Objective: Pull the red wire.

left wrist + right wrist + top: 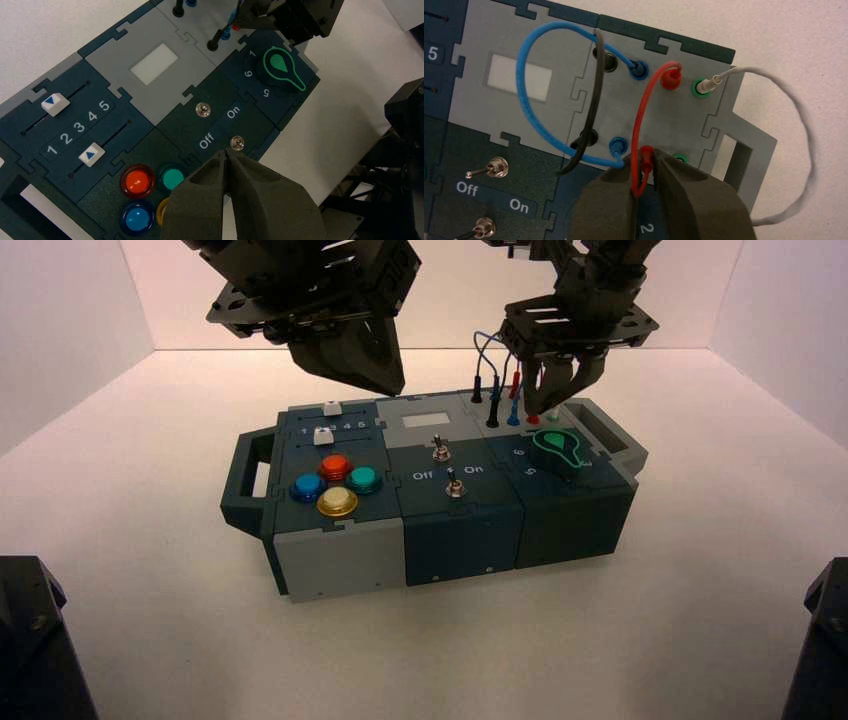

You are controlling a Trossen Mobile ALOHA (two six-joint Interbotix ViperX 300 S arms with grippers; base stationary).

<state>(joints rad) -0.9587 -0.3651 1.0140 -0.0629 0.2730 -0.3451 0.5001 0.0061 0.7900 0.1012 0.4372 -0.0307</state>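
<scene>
The red wire (640, 115) arches from a red plug (670, 78) in the far socket row to a second red plug (646, 155) in the near row of the grey panel. My right gripper (644, 159) stands over this near plug, with a finger against each side of the plug and the wire's lower bend. In the high view it (545, 405) hangs over the box's back right corner. My left gripper (227, 152) is shut and empty, hovering above the lower toggle switch (237, 144); in the high view it (395, 385) is over the box's back middle.
The blue wire (524, 95), the black wire (596, 95) and the white wire (804, 130) loop beside the red one. The green knob (557, 448) sits in front of the sockets. The box (340, 560) also bears round buttons (337, 502) and sliders (55, 104).
</scene>
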